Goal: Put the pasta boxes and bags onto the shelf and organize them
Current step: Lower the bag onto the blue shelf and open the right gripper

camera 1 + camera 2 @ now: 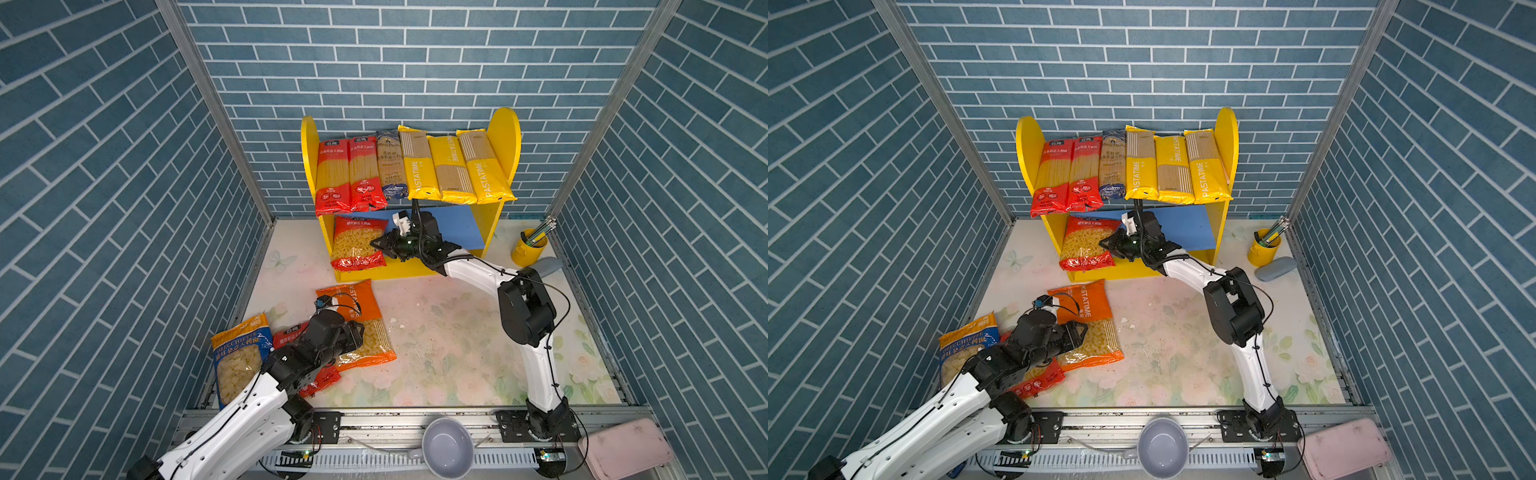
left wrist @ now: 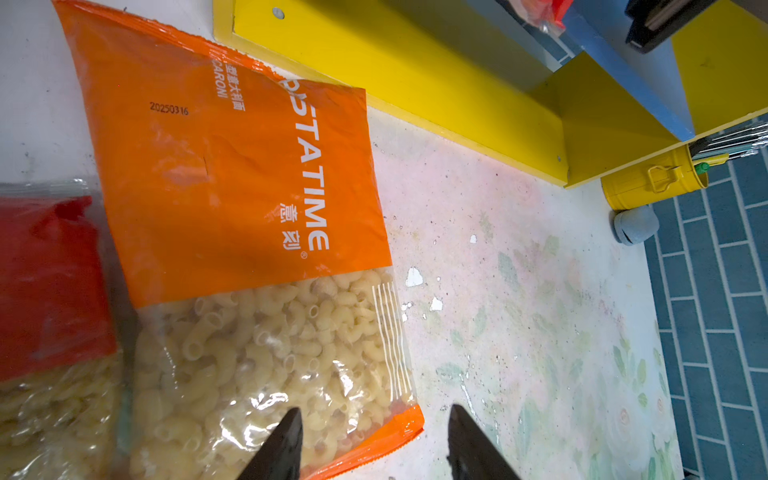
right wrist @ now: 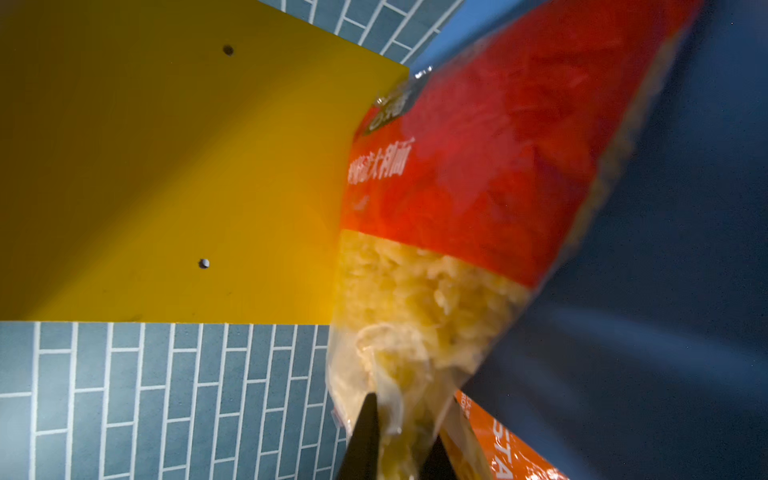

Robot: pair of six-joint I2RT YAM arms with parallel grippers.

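The right claw [image 3: 397,440] is clamped on the clear lower edge of a red short-pasta bag [image 3: 469,166], its two black fingers [image 3: 365,436] pinching the plastic at the bottom centre of the right wrist view. In both top views that claw [image 1: 380,245] sits at the middle of the frame, at the right edge of the red bag [image 1: 357,243], which leans on the left half of the blue lower board [image 1: 453,226] of the shelf [image 1: 505,137], against the yellow left side panel. The left claw [image 2: 372,446] stands apart, its jaws open at the bottom of the left wrist view: one finger [image 2: 278,449] lies over the lower corner of an orange macaroni bag [image 2: 232,174], while its partner is over bare tabletop [image 2: 519,291]; whether either touches is not clear. In a top view the orange bag [image 1: 1088,320] lies flat on the flowered table, below the shelf, left of centre. Beside it, lower left, a second red bag [image 1: 320,380] is mostly hidden under the left arm, and a blue-and-orange bag [image 1: 239,357] lies at the table's left edge. On the upper board six long spaghetti packs lie side by side: two red [image 1: 332,174], one dark blue [image 1: 390,166], three yellow [image 1: 453,170]. A yellow pen cup [image 1: 528,247] stands to the right of the shelf.
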